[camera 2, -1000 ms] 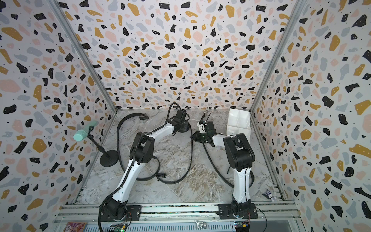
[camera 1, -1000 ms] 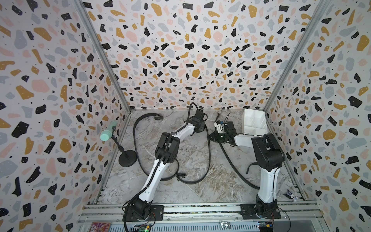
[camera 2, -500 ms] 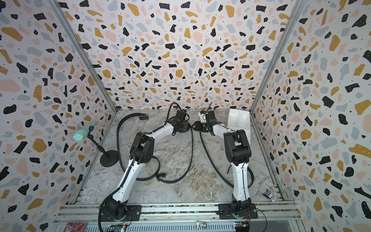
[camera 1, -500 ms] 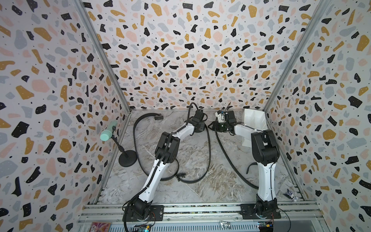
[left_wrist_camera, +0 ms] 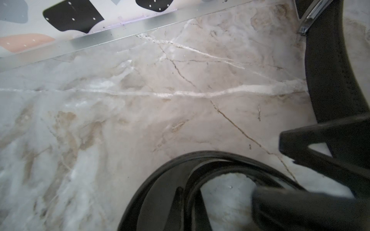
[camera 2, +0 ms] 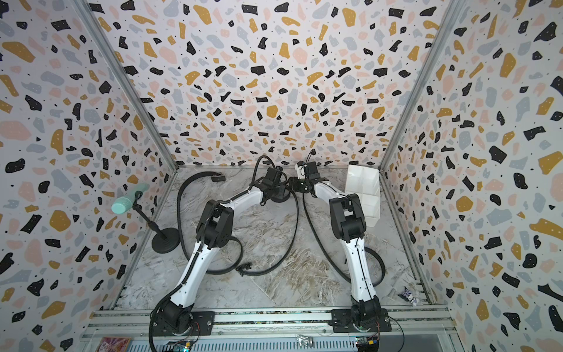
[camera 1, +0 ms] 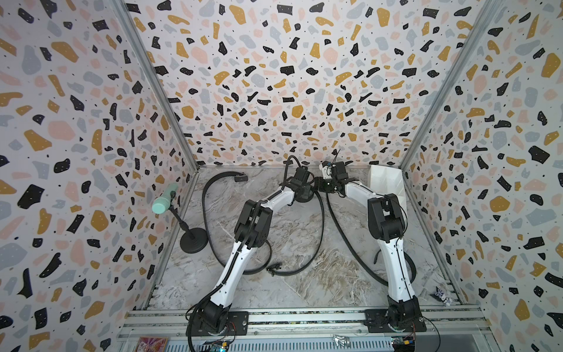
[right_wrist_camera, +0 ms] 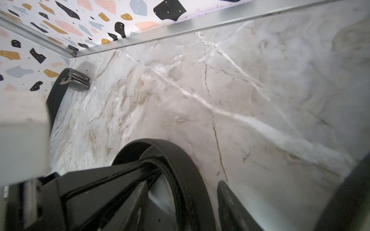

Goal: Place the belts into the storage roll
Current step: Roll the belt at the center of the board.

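At the back of the table my left gripper (camera 1: pixel 307 191) is shut on a rolled coil of one black belt (left_wrist_camera: pixel 160 180), whose loose length (camera 1: pixel 321 219) loops to the front. My right gripper (camera 1: pixel 320 185) meets it from the right. It is open, with one finger (right_wrist_camera: pixel 228 200) standing clear of the coil (right_wrist_camera: pixel 180 160). A second belt (camera 1: pixel 344 231) trails past the right arm, its silver buckle (left_wrist_camera: pixel 309 20) near the grippers. The third belt (camera 1: pixel 207 207) curves along the left, with a silver-grey buckle (right_wrist_camera: pixel 77 80). The white storage roll (camera 1: pixel 385 183) stands in the back right corner.
A mint-green cylinder on a black round-based stand (camera 1: pixel 193 240) stands by the left wall. Patterned walls close in the table (camera 1: pixel 304 292) on three sides, with a metal rail along the front. A small crumpled object (camera 1: pixel 441 295) lies at the front right.
My right gripper has swung back and left, away from the storage roll, up to the left gripper's coil, and its jaws have opened. The left arm has stayed put.
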Robot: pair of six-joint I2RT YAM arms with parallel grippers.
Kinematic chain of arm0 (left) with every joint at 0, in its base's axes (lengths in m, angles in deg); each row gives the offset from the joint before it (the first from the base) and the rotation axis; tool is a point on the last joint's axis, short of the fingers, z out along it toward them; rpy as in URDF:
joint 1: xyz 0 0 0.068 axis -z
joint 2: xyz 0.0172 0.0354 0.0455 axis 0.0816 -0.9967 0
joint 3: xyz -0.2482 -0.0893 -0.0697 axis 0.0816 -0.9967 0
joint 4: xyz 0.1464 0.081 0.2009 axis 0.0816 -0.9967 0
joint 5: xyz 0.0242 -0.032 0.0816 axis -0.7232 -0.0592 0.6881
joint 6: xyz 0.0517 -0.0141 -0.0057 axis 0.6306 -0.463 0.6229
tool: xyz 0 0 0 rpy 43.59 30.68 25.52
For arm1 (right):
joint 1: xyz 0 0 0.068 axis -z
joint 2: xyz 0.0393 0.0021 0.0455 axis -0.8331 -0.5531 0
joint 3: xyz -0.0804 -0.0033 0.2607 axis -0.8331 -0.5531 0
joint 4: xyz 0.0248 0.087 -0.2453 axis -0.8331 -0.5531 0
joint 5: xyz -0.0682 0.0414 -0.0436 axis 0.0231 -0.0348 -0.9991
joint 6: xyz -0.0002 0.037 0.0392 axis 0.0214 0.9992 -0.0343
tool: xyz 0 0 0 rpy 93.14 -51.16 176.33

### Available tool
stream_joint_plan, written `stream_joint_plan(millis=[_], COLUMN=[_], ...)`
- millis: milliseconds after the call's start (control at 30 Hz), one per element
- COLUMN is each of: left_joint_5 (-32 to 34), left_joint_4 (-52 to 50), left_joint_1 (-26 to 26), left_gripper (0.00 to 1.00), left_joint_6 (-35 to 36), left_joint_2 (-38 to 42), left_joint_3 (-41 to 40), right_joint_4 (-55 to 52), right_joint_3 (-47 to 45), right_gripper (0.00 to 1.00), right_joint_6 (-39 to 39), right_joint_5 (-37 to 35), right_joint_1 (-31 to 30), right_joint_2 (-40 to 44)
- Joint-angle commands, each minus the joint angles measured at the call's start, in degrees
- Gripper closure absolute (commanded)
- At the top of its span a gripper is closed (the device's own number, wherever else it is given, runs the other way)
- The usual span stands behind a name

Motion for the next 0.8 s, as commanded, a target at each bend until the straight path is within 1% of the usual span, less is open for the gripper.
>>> stream_joint_plan(millis=[0,100,200,333,400,500,600,667,767], left_joint_5=[-5.0,-5.07,-5.05,-5.26,-5.45,-6.05,-6.86,-7.62,-8.62], left_joint_4=[-4.11,-4.02,-4.08,-3.94,-3.97,-4.13,-2.71,0.13,3.26], left_joint_1=[0.84,0.79,0.75,0.71,0.71,0.71,0.71,0.62,0.44], left_gripper=[1.0,1.0,1.0,1.0,1.0,1.0,1.0,0.99,0.83], left_joint_6=[-0.09,-0.14,-0.15,-0.09,-0.23,-0.51,-1.17,-1.93,-3.44], left_joint_2=[-2.93,-2.93,-2.93,-2.79,-2.54,-1.53,1.71,4.95,9.98], left_joint_3=[-2.92,-2.9,-2.9,-3.25,-3.29,-3.97,-7.15,-10.68,-15.18], right_joint_4=[-6.45,-9.33,-10.87,-12.39,-12.85,-14.07,-15.76,-16.94,-18.7], right_joint_3=[3.79,6.11,6.47,6.23,6.29,6.56,6.65,6.59,6.44], right_gripper=[0.45,0.47,0.51,0.63,0.71,0.79,0.9,0.94,0.97], right_joint_6=[-1.72,-3.21,-4.05,-4.82,-5.01,-5.56,-6.5,-7.22,-7.81], right_joint_5=[-3.7,-5.25,-6.27,-8.83,-9.37,-10.24,-10.91,-11.73,-12.39], right_joint_1=[-0.81,-1.39,-1.88,-2.46,-2.55,-2.64,-2.8,-2.9,-2.9], right_joint_2=[-1.15,-2.79,-3.43,-3.57,-3.57,-3.43,-2.87,-2.39,-1.65])
